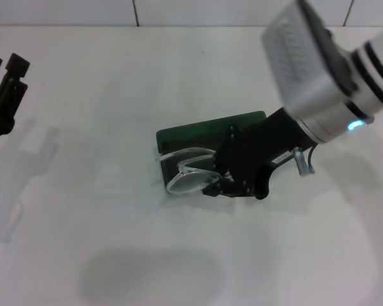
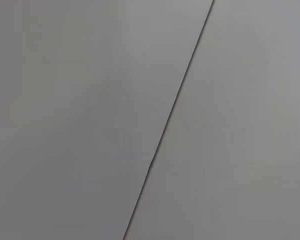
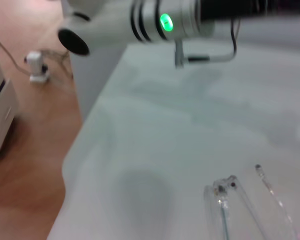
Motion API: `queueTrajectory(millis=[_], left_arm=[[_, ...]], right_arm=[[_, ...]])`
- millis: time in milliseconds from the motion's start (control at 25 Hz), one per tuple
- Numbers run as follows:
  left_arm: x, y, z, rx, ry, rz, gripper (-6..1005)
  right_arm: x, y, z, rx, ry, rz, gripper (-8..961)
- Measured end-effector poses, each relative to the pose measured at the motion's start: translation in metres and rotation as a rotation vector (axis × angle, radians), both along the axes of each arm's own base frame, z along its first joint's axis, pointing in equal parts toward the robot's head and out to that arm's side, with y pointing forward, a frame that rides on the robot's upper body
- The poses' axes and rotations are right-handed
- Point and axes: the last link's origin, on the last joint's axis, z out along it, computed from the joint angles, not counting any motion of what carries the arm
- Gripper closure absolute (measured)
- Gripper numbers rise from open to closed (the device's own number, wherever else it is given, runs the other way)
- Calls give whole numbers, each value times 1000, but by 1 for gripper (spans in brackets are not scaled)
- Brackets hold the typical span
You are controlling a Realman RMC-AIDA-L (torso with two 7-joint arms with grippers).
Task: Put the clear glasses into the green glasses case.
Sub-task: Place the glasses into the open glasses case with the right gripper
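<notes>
The green glasses case (image 1: 207, 129) lies open near the table's middle, its lid showing behind my right gripper (image 1: 214, 180). That black gripper reaches down from the right and is shut on the clear glasses (image 1: 186, 171), which hang tilted over the case's front left part. One lens juts past the case's front edge. The case's inside is mostly hidden by the gripper. In the right wrist view the transparent arm tips of the glasses (image 3: 230, 200) show close up. My left gripper (image 1: 4, 64) stays parked at the far left edge, open and holding nothing.
The white table (image 1: 102, 210) carries nothing else that I can see. In the right wrist view the left arm (image 3: 155, 22) crosses far off, and the table's edge (image 3: 85, 130) drops to a wooden floor. The left wrist view shows only a grey panel seam (image 2: 170, 115).
</notes>
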Motion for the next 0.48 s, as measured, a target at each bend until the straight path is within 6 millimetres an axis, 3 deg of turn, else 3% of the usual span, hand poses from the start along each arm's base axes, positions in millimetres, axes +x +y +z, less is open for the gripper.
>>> queueTrajectory(millis=[160, 480], left_arm=[[0, -1, 0, -13, -15, -3, 331], [-1, -1, -1, -28, -20, 2, 331]], right_arm=[[-6, 15, -14, 22, -173, -68, 832], [-2, 27, -29, 140, -319, -35, 832]])
